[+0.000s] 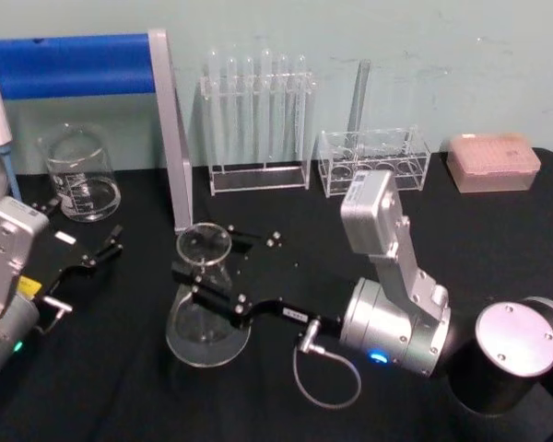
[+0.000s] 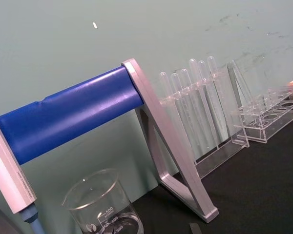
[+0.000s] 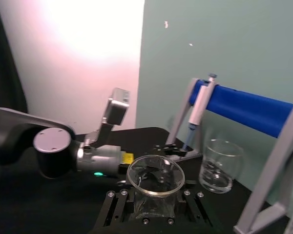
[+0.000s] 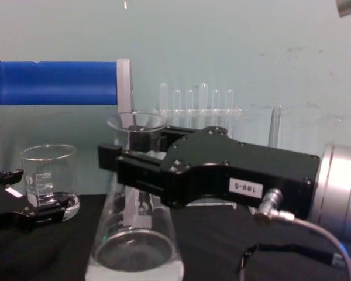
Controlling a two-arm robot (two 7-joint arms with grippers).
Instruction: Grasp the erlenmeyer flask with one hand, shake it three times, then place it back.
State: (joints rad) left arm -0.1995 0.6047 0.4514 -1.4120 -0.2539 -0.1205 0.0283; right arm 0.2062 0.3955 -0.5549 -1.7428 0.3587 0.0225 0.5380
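Your right gripper is gripping the flask at the neck, with its jaws narrowed to the neck's width. The flask is standing upright over the black table; you cannot tell whether its base is touching. Your left gripper is sitting left of the flask, jaws spread, holding nothing. The beaker is standing behind and left of the flask, the test tube rack behind it.

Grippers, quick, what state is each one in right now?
Left gripper: open, holding nothing.
Right gripper: closed around the neck of the erlenmeyer flask.
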